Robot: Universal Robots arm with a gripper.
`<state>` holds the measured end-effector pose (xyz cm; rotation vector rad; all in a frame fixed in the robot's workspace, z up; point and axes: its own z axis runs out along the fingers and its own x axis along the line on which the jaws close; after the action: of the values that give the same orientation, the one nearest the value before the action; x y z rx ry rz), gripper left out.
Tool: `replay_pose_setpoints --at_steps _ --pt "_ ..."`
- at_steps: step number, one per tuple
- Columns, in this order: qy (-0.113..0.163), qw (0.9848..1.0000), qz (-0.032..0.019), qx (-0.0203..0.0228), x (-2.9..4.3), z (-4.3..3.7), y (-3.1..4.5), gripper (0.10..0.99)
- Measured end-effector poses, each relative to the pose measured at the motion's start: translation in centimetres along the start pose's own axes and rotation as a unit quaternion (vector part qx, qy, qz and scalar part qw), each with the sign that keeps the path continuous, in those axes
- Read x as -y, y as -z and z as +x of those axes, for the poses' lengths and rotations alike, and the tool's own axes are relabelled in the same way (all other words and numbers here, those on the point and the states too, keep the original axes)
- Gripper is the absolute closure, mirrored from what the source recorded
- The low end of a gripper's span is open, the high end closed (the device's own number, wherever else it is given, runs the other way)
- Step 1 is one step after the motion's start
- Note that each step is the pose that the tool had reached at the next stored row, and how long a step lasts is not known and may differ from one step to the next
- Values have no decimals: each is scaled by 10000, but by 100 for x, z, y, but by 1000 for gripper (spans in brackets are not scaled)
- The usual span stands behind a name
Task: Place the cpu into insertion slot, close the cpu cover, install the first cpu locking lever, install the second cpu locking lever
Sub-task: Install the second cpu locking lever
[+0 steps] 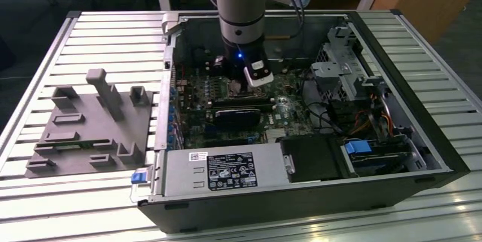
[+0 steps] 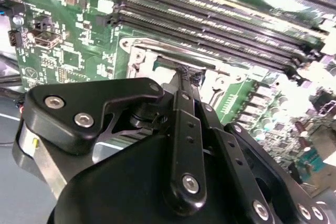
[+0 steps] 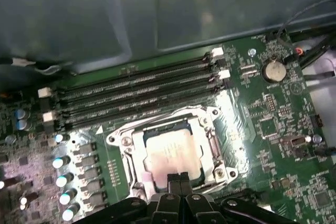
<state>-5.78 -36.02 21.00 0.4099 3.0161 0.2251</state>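
Observation:
The cpu, a dull silver square, lies flat in the insertion slot on the green board. The cpu cover, a thin silver frame, lies down around the chip, which shows through its window. My gripper is shut with its two fingertips pressed together and nothing between them. The tips stand at the near edge of the chip and cover. In the second wrist view the gripper tips meet the cover frame. In the exterior view the gripper reaches down into the open computer case over the socket.
Long black memory slots run beside the socket, and a row of capacitors sits on its other side. A black heatsink block lies just in front. The power supply and drive cage border the board. A grey fixture tray sits outside the case.

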Motion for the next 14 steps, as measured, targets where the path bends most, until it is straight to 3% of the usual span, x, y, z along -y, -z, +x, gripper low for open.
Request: replay_pose_setpoints --at_steps 7,14 --pt "0 10000 0 0 -109 12 -17 984" --pt "1 10000 -2 -1 -131 12 34 984"
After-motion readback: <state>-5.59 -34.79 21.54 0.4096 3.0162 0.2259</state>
